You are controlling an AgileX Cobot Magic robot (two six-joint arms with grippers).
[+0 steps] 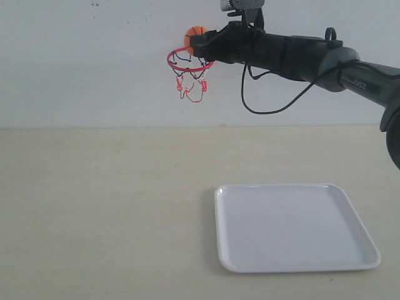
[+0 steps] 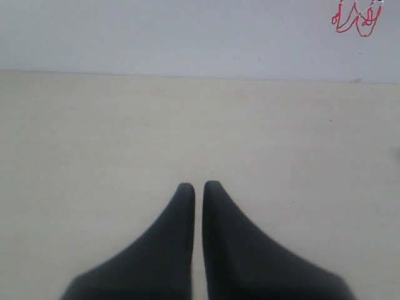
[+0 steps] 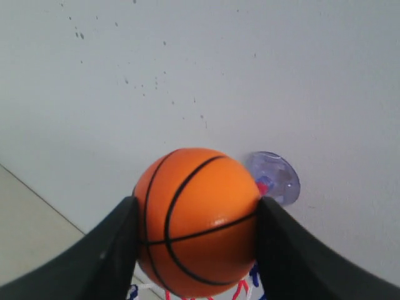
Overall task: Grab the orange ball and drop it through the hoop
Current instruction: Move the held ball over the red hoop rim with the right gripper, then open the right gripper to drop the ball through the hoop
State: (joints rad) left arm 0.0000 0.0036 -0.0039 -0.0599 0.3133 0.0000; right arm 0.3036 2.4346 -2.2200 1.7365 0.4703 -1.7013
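Observation:
High against the white wall, my right gripper is shut on the orange ball, holding it just above the hoop with its red ring and dangling net. From the right wrist, the glossy orange ball with black seams sits squeezed between both black fingers, right over the net strings; the bluish suction mount sticks to the wall behind. My left gripper hangs shut over the bare beige table with nothing in it; the hoop's net shows far off in that view.
A white square tray lies on the beige table at the right front. A black cable loops down under the right arm. The wall stands directly behind the hoop.

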